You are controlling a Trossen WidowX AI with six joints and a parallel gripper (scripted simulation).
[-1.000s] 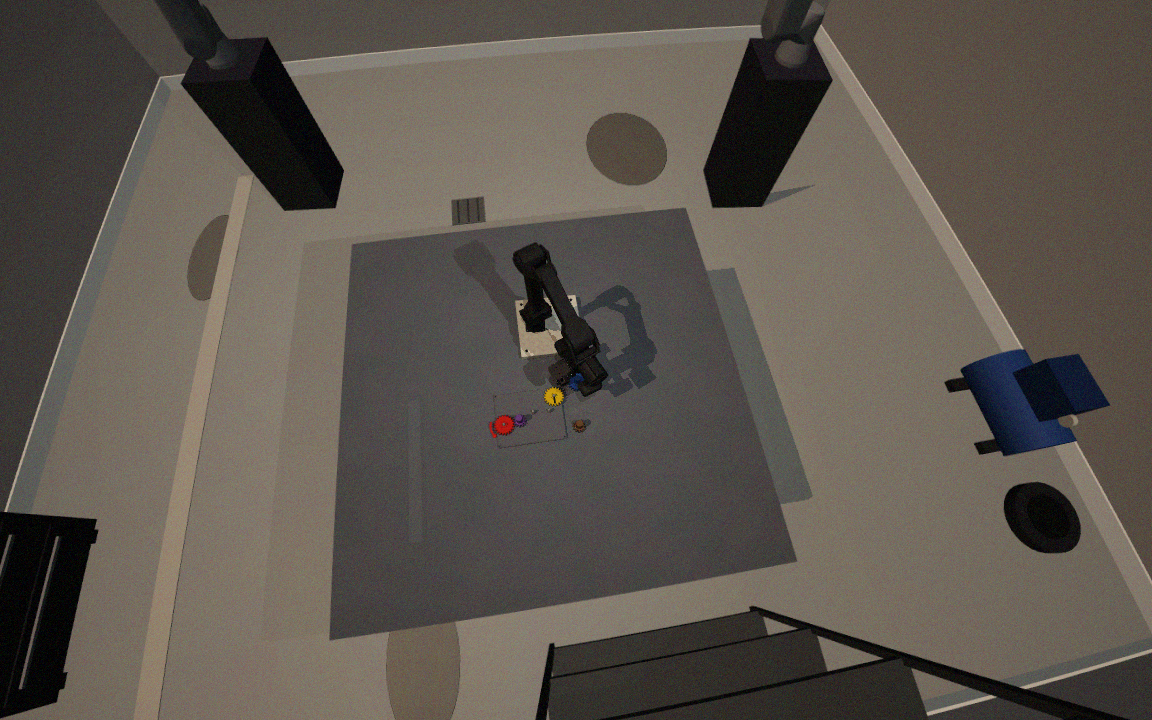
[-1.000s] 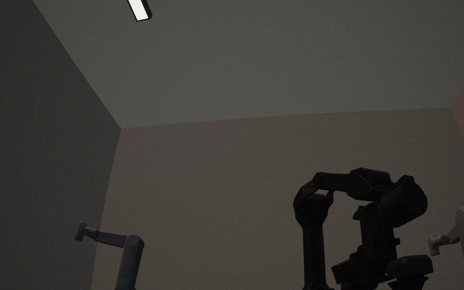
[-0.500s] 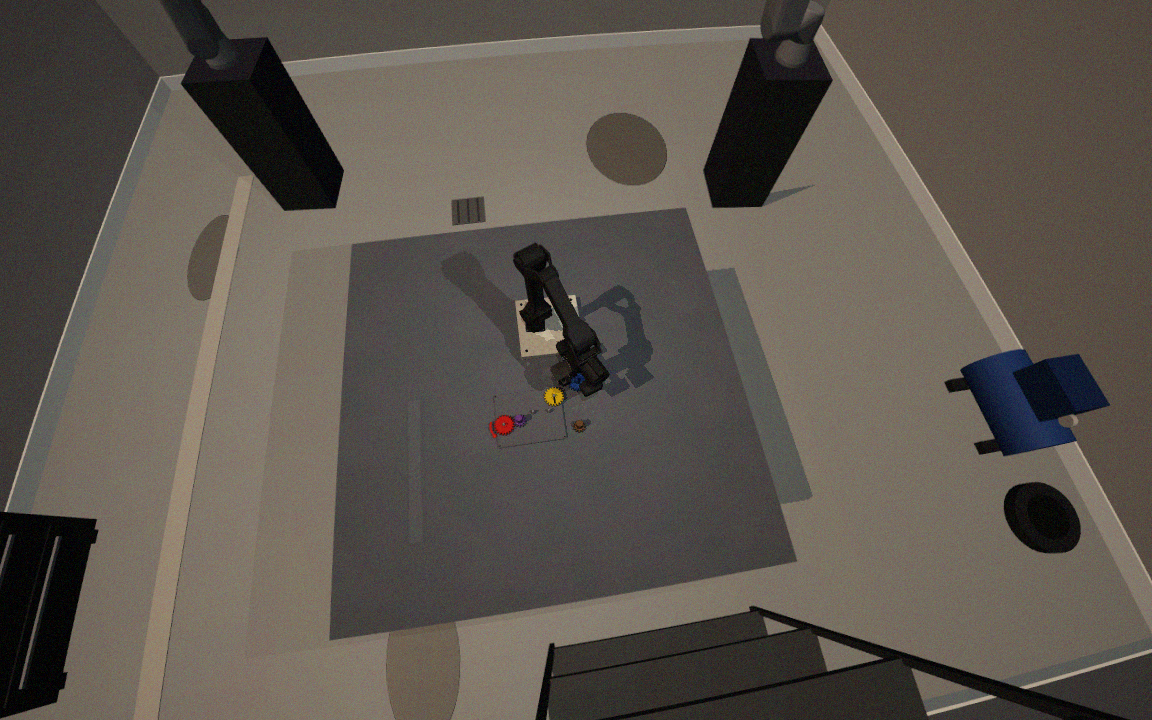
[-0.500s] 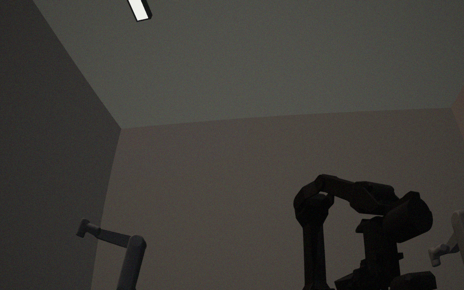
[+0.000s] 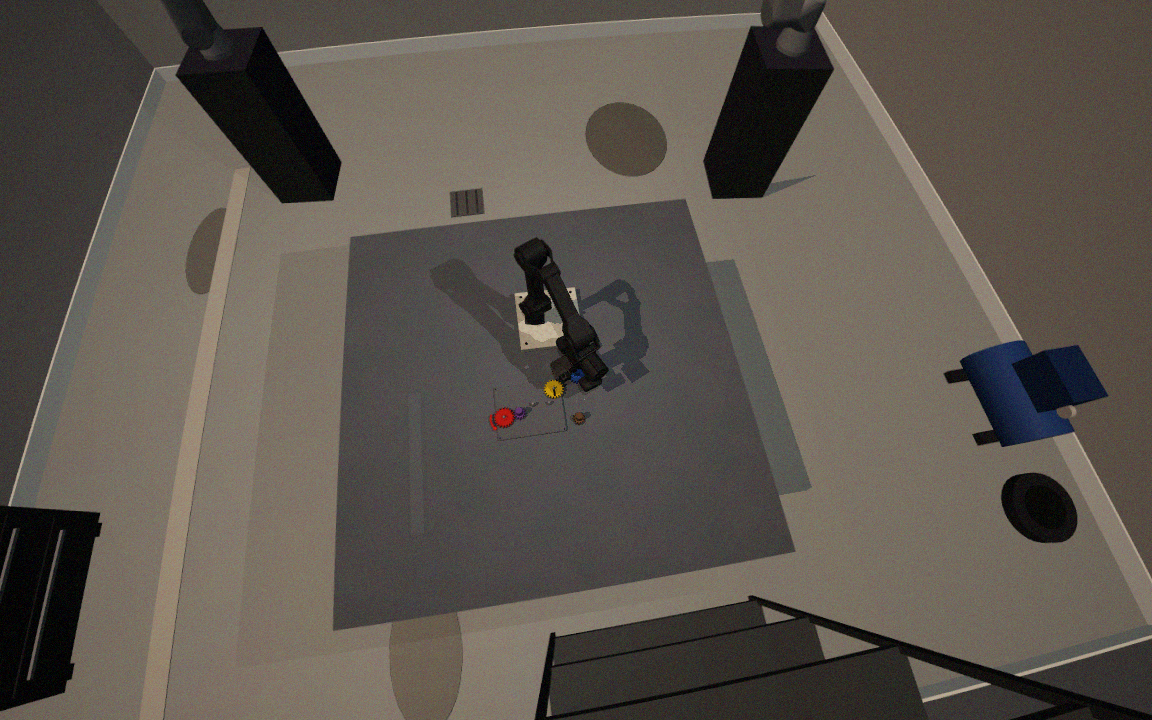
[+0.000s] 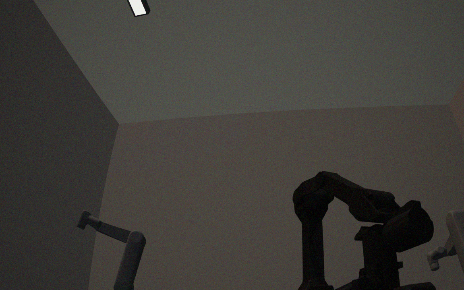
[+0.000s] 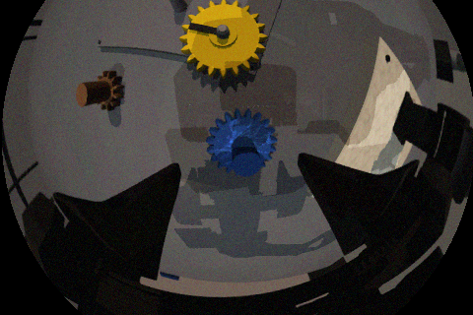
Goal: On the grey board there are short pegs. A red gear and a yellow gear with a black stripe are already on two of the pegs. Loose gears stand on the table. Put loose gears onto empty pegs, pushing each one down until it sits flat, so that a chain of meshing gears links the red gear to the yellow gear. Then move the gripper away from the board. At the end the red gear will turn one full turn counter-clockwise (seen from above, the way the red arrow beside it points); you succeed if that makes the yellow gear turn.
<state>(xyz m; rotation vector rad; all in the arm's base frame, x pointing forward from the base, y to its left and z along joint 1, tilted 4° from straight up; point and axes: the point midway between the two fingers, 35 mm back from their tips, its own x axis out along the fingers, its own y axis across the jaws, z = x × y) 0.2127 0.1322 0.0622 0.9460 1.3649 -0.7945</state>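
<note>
My gripper (image 7: 240,164) is open and empty, its fingers wide apart above and on either side of the loose blue gear (image 5: 576,377) (image 7: 222,140), which has an upright handle. The yellow gear (image 5: 551,390) (image 7: 241,54) with its black stripe is on a peg of the grey board (image 5: 531,429) (image 7: 148,25). The red gear (image 5: 501,419) is at the board's left, with the small purple gear (image 5: 519,412) right beside it. Two bare pegs (image 5: 533,403) (image 5: 549,402) show between purple and yellow. A small brown gear (image 5: 578,418) (image 7: 117,90) stands off the board. Whether purple sits flat is unclear.
The red arrow (image 5: 491,422) lies left of the red gear. The arm's pale base plate (image 5: 540,338) (image 7: 374,108) is behind the gears. Two dark pedestals (image 5: 262,116) (image 5: 763,116) stand far back. The exterior view shows the upper arm and walls.
</note>
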